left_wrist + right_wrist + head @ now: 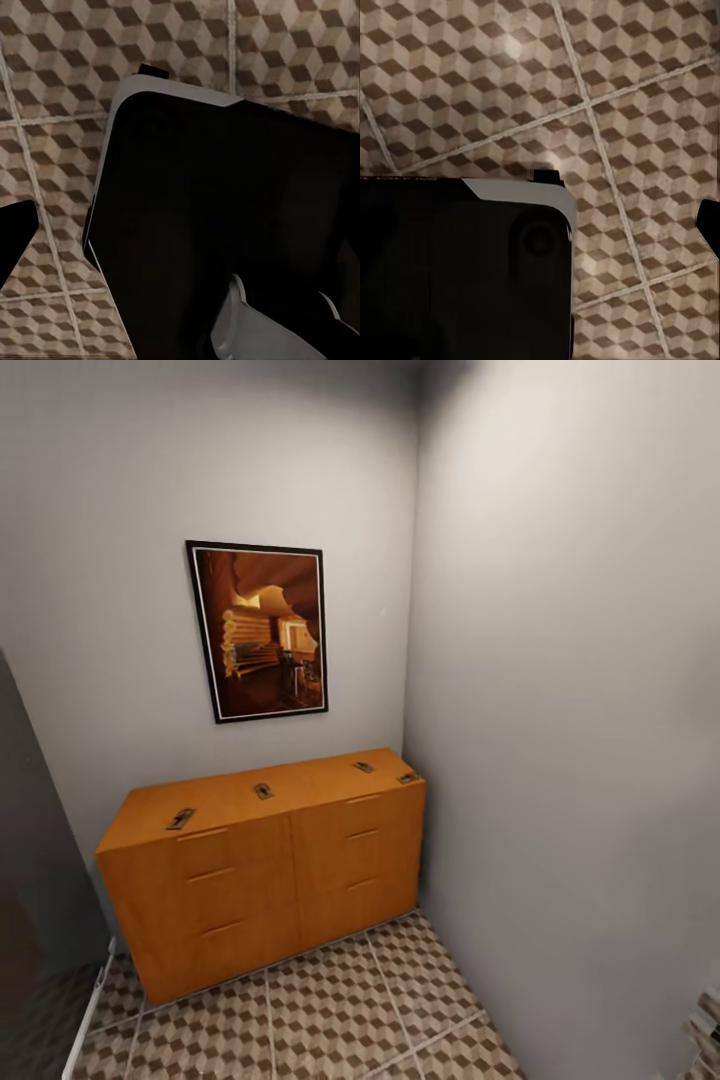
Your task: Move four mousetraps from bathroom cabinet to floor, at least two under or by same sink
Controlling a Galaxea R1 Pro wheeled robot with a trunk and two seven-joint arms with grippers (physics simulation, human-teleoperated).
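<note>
I see four mousetraps (263,791) on top of cabinet (270,870), lower centre of head view, spread in row rising left to right. I cannot tell pincers' state. No arm clearly nearer; base must approach.

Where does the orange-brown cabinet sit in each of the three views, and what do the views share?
Head view: the cabinet stands low and left of centre, in the corner under a framed picture.
Left wrist view: not in it.
Right wrist view: not in it.
Shared landmark: the cube-pattern bathroom floor.
</note>
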